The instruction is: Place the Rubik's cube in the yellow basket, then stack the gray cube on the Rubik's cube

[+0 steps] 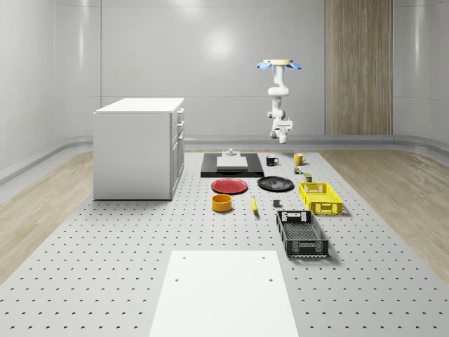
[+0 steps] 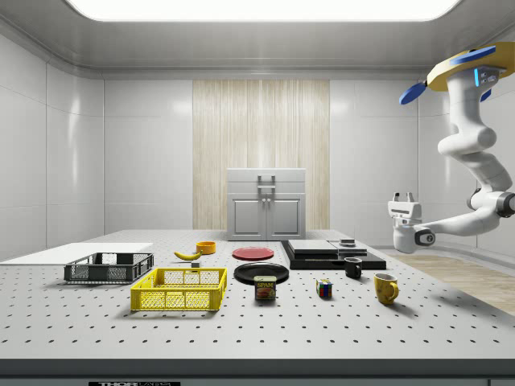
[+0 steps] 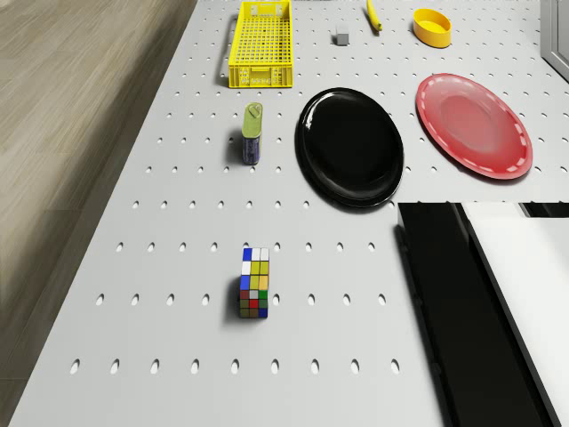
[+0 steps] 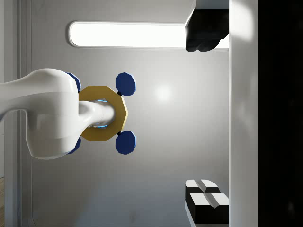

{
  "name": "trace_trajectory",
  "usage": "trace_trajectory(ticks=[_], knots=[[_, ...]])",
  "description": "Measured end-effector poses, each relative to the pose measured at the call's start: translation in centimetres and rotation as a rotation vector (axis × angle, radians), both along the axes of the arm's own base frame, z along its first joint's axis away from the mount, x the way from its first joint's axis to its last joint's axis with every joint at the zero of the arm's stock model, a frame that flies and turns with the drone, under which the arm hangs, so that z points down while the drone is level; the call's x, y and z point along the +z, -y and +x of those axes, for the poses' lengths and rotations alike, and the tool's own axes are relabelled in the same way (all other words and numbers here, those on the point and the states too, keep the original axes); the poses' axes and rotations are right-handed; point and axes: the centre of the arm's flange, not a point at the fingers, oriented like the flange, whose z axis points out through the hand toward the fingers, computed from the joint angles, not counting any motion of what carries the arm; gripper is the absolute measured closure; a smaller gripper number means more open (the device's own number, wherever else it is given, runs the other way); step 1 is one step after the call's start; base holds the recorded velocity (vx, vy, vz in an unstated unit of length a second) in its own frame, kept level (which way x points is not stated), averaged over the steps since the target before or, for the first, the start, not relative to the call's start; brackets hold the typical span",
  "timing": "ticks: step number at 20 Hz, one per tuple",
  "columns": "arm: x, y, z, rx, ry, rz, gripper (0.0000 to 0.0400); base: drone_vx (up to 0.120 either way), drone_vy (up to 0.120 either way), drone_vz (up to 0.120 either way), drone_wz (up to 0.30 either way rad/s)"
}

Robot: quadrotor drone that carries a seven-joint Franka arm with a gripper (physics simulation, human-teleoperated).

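Nothing was done yet: I hovered high beyond the yellow basket [image 3: 260, 43], my claw [image 2: 404, 197] apart and empty, the Rubik's cube [image 3: 253, 283] on the table short of that basket, the gray cube [image 3: 340, 38] beside it.

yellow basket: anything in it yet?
Empty. The yellow basket shows bare mesh floor in the drone view; the Rubik's cube sits on the table, apart from it.

A multicoloured Rubik's cube [image 3: 254, 284] sits flat on the surface, well apart from the empty yellow basket [image 3: 260, 46]. A small gray cube [image 3: 340, 38] rests just beside the basket.
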Motion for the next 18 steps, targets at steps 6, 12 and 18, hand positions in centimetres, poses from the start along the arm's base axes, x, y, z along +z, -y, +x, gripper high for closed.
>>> trace_trajectory(ticks=[6,12,18], knots=[[0.01,-0.01,-0.04,0.000,0.005,-0.001,0.0000,0.120,0.120,0.000,0.000],[0.02,-0.05,-0.09,0.000,0.009,-0.005,0.0000,0.120,0.120,0.000,0.000],[0.01,-0.16,-0.13,0.000,0.014,-0.016,0.0000,0.120,0.080,0.000,0.000]])
